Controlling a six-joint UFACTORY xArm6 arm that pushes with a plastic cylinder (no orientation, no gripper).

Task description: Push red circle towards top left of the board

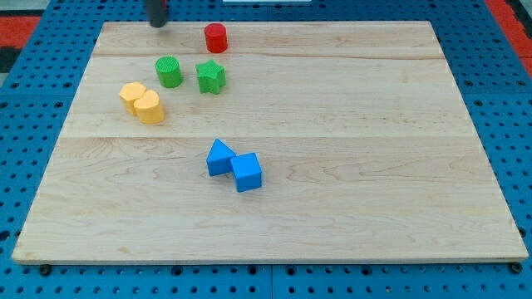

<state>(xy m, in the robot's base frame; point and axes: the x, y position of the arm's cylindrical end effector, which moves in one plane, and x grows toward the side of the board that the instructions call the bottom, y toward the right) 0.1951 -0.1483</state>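
The red circle stands near the board's top edge, left of the middle. My tip shows at the view's top, on the board's top edge, to the left of the red circle with a gap between them. A green circle and a green star sit just below the red circle.
Two yellow blocks touch at the left: a yellow hexagon-like block and a yellow rounded block. A blue triangle and a blue cube touch near the board's middle. The wooden board lies on a blue pegboard.
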